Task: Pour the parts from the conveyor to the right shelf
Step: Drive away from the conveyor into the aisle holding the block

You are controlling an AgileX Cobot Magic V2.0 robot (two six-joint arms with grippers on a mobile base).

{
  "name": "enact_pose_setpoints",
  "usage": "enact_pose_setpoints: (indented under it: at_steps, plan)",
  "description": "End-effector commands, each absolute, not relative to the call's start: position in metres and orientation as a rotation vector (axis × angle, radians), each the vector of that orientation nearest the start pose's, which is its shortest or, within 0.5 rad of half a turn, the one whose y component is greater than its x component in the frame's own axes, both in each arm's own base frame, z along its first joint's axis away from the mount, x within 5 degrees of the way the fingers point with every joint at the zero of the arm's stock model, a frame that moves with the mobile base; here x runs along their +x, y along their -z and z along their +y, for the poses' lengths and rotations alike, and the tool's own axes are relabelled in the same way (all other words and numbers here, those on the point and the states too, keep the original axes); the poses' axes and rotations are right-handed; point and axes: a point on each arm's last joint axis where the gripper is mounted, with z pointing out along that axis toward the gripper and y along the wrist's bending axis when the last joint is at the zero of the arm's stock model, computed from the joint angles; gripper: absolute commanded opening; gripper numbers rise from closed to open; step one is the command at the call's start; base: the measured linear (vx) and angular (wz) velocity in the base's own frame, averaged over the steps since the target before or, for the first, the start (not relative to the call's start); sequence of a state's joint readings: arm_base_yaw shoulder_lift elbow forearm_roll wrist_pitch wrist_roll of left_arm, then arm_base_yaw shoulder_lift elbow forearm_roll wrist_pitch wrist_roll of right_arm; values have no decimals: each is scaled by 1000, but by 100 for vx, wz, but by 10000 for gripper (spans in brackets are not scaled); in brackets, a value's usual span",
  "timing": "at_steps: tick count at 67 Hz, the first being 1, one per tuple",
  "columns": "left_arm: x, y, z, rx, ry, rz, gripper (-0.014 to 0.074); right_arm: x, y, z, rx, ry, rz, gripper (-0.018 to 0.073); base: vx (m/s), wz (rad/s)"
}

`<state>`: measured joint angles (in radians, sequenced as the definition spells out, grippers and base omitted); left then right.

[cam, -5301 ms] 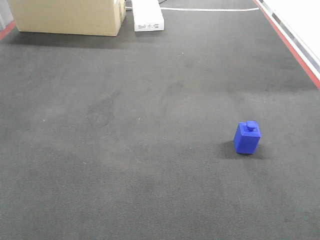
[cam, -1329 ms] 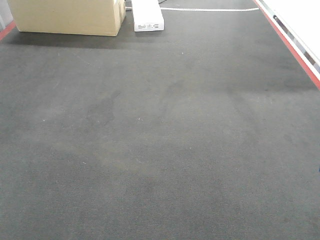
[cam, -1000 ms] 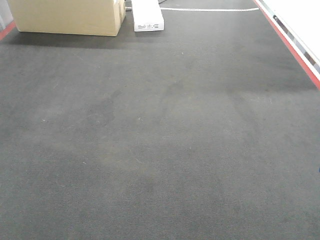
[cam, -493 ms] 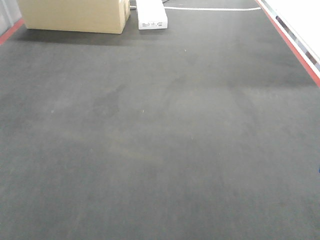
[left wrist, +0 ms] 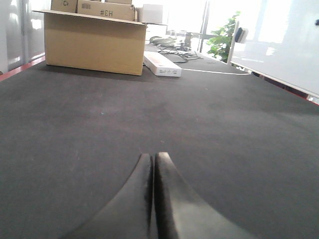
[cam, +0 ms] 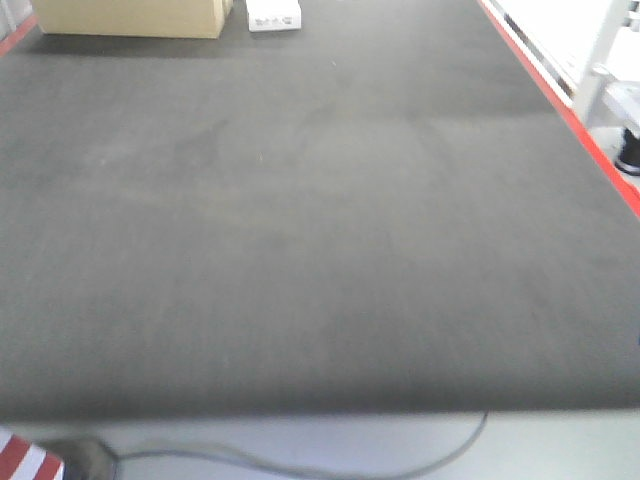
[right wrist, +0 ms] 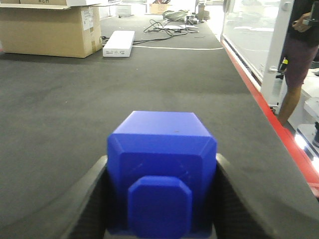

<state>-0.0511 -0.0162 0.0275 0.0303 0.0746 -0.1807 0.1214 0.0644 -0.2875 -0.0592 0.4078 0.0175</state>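
Mia: Where was the blue part?

Tom: The part point(right wrist: 162, 149) sat in the right end effector point(right wrist: 160, 164); the two dark fingers point(right wrist: 92, 199) pinched it, one on each side; its little square stud faced the wrist camera.

Mia: Was it on the conveyor?

Tom: The grey conveyor point(cam: 300, 250) showed behind it and under it; I could not tell if the part touched the belt; the red edge strip point(cam: 560, 110) ran along the right side.

Mia: And the other one?

Tom: The left end effector point(left wrist: 152, 158) was low over the belt; its fingers were pressed together, with nothing between them.

Mia: What else was there?

Tom: A cardboard box point(left wrist: 94, 42) stood at the far end of the belt; a long white box point(left wrist: 162, 64) lay just beside it; a green plant point(left wrist: 222, 42) was farther back; a person point(right wrist: 299, 59) stood past the red strip; a grey cable point(cam: 400, 462) lay on the floor by the near edge.
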Motion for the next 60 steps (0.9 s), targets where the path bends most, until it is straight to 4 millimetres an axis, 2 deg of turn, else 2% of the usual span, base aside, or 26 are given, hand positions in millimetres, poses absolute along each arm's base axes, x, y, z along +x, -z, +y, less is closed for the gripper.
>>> enact_pose_setpoints:
  at_steps: [1,60]
  plan:
    - [56,-198,-3,-81,176,1508,-6,43,-283,3,-120,-40,1571,-4,-45,-9]
    - [56,-198,-3,-81,176,1508,-6,43,-283,3,-120,-40,1572,-4,-38,-1]
